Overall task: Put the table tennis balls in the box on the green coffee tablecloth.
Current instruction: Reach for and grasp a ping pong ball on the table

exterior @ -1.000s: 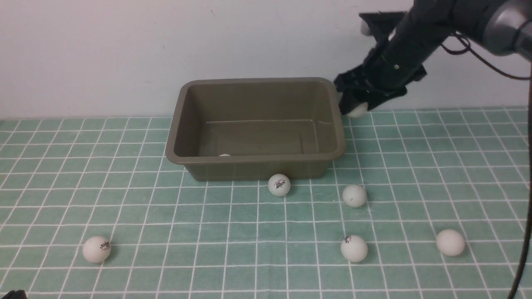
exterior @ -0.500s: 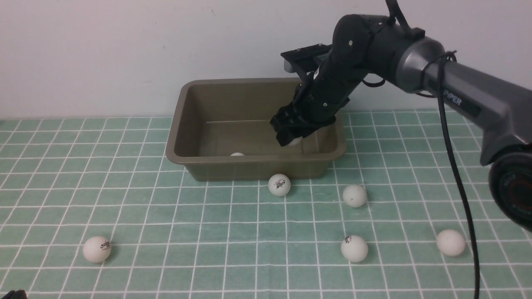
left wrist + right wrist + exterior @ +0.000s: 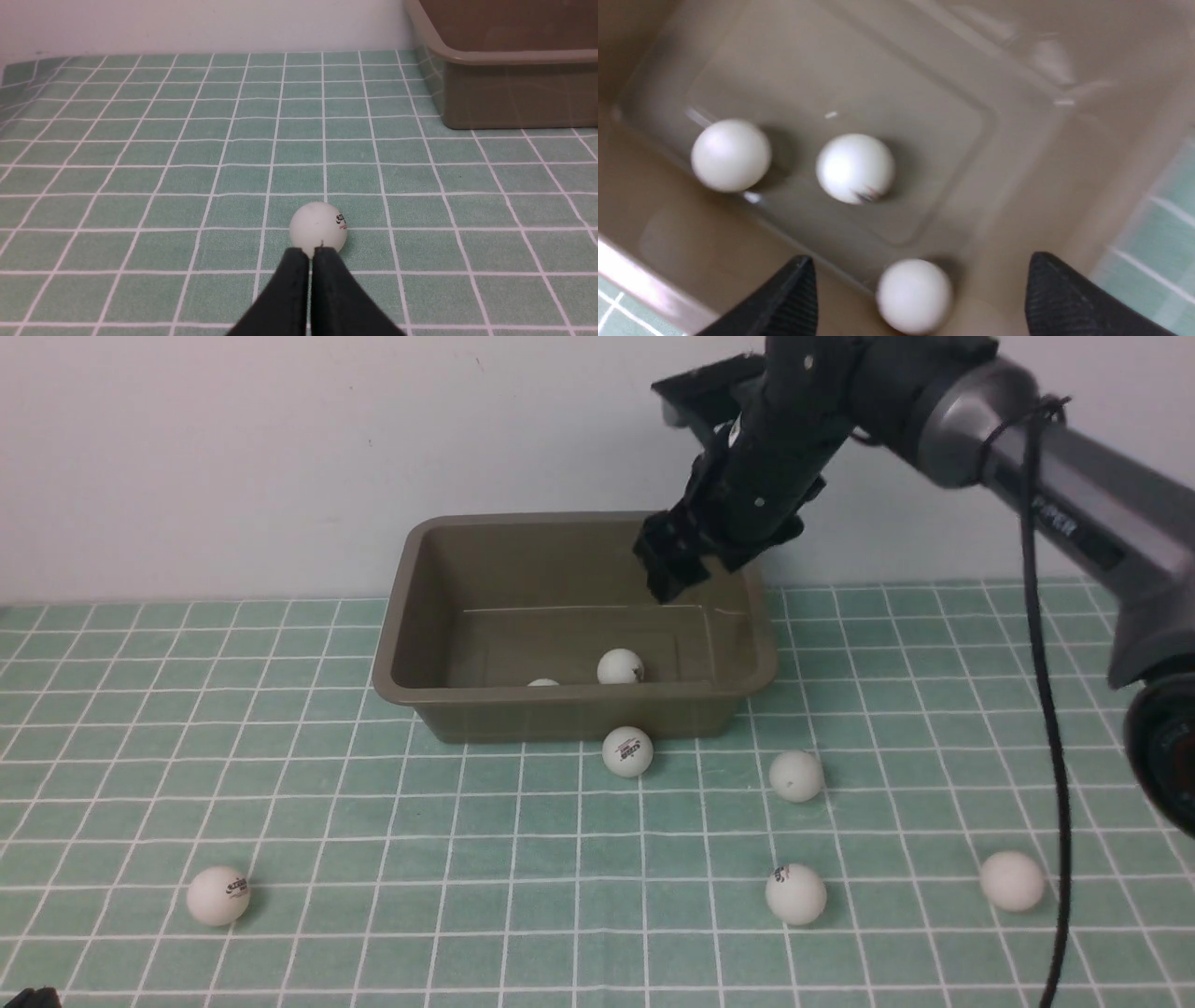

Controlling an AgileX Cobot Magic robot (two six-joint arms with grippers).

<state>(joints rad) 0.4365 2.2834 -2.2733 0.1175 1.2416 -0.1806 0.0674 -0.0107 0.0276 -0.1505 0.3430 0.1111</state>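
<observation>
Mia: Front view first. Where is the right gripper (image 3: 667,574)?
Tom: Up over the box (image 3: 560,714), fingers wide apart, holding nothing. Two white balls (image 3: 620,665) show inside. Five more sit on the green cloth (image 3: 373,840).
Mia: And the left wrist view?
Tom: The left gripper (image 3: 310,254) is squeezed tight with nothing in it — one ball (image 3: 317,228) sits right at its tips.
Mia: Right wrist view?
Tom: Three balls are in the box there, one blurry. I think this is the letting-go step.
Mia: What next?
Tom: Probably lift away, go to a ball on the cloth, and close softly — they roll easily.
</observation>
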